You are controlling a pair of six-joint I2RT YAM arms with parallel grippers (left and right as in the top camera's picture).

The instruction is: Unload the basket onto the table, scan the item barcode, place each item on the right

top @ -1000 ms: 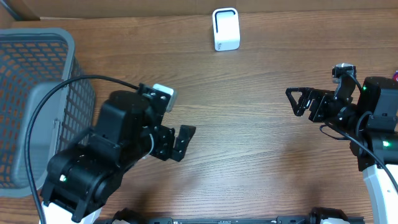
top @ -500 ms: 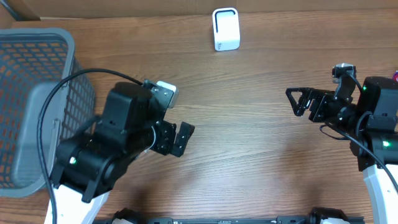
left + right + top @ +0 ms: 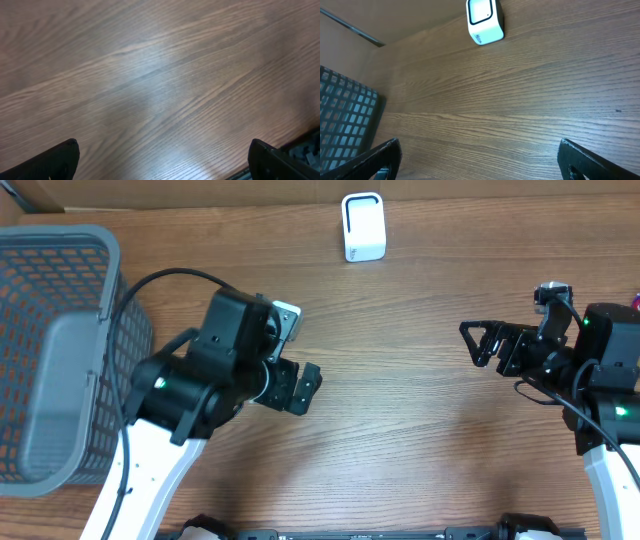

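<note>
While the left gripper (image 3: pixel 299 386) and right gripper (image 3: pixel 478 343) hang spread wide and empty over the table (image 3: pixel 400 440), the white scanner (image 3: pixel 363 226) stands at its far edge. Its lettering is too small to read.

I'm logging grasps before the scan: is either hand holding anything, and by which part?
Nothing is held. The left hand and the right hand are both open and empty above the bare table.
</note>
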